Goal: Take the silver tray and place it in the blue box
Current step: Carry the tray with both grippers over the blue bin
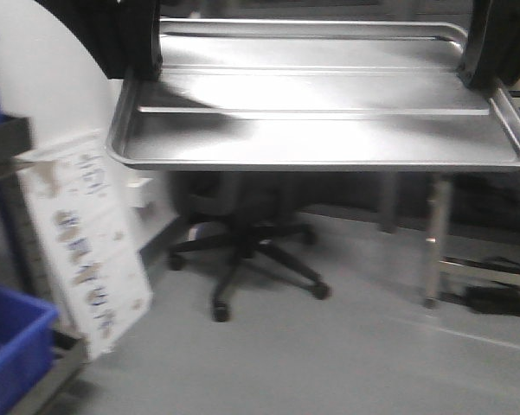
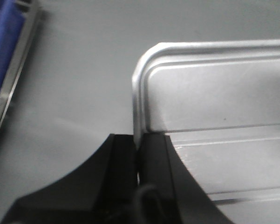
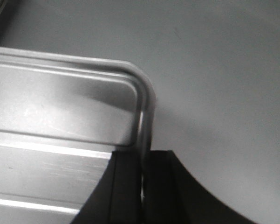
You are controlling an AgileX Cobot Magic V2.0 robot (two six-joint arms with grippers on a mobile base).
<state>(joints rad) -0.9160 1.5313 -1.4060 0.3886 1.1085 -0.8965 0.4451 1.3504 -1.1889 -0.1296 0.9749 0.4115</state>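
Front view: silver tray held in the air, roughly level, spanning the upper frame. Left gripper on its left rim, right gripper on its right rim. Blue box low at far left, well apart from the silver tray. Office chair on the floor beneath.

Left wrist: left gripper pinched tight on the silver tray rim, near a rounded corner.

Right wrist: right gripper clamped likewise on the silver tray rim, below a rounded corner.
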